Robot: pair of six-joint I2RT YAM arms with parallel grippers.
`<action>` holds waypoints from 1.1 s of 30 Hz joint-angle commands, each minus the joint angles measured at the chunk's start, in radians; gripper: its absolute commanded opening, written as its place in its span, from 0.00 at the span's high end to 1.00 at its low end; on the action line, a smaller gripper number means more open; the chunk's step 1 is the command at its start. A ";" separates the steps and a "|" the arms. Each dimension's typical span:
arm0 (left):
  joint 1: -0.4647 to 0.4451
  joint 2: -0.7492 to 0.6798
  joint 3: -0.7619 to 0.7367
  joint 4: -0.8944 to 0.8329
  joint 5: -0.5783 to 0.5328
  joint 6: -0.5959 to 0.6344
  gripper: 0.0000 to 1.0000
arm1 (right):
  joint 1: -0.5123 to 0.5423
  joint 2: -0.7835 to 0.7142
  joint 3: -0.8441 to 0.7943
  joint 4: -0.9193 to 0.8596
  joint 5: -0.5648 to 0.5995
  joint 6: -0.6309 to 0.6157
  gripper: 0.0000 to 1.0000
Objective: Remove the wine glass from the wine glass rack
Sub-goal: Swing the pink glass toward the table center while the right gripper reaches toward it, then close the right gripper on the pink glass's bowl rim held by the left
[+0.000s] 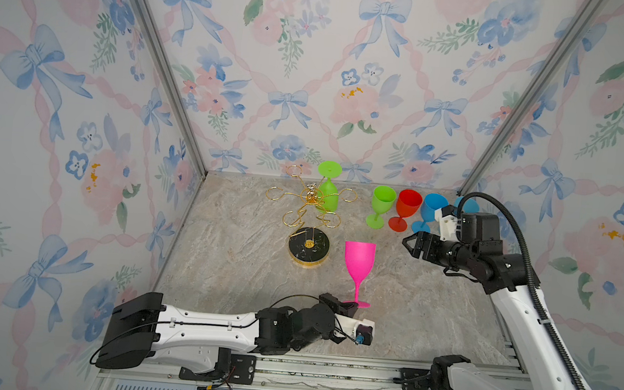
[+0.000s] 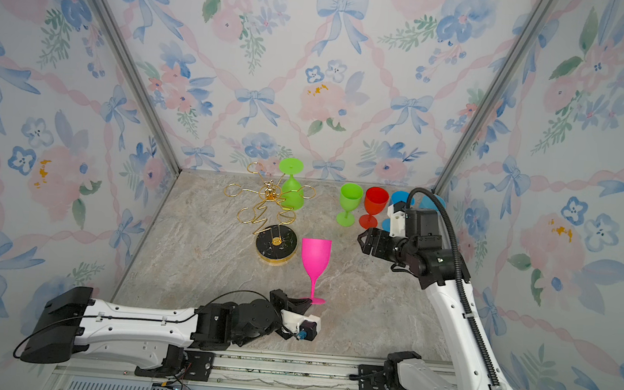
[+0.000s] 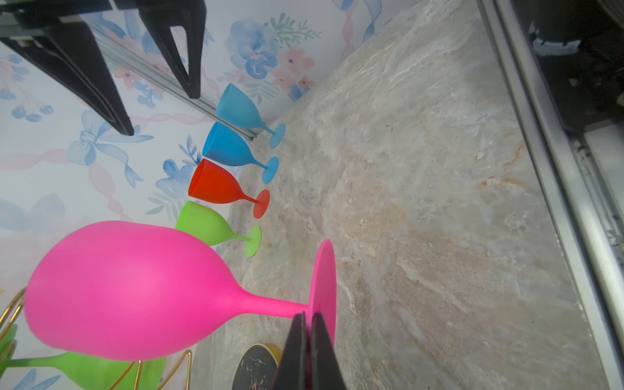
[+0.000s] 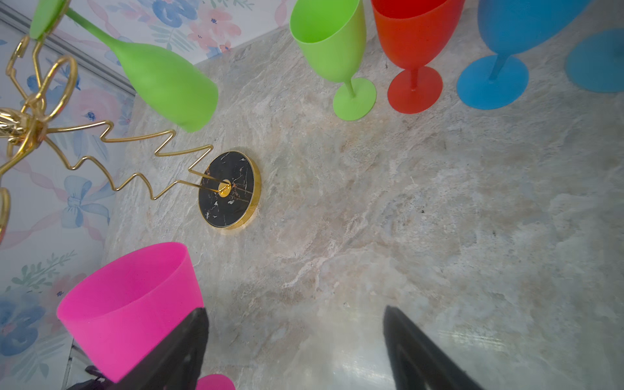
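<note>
A green wine glass [image 1: 382, 205], a red wine glass [image 1: 407, 207] and a blue wine glass [image 1: 433, 207] are lined up upright just beside the right gripper [image 1: 409, 243], on its back-wall side, the green one farthest from it. A second blue wine glass [image 1: 470, 206] is seen only partly, farther along the row. All are borne by a marbled tabletop [image 1: 258, 275], which is enclosed by floral wallpapered walls [image 1: 312, 70].
</note>
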 commanded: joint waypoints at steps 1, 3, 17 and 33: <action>-0.025 0.034 -0.014 0.123 -0.083 0.178 1.00 | 0.033 0.025 0.044 -0.067 -0.066 0.039 0.17; -0.041 0.062 -0.025 0.139 -0.110 0.240 1.00 | 0.048 0.031 0.057 -0.070 -0.093 0.060 0.18; -0.073 0.185 -0.134 0.354 -0.306 0.600 1.00 | 0.107 0.039 0.091 -0.110 -0.176 0.140 0.24; -0.073 0.276 -0.209 0.631 -0.440 0.816 1.00 | 0.143 0.096 0.081 -0.165 -0.240 0.107 0.43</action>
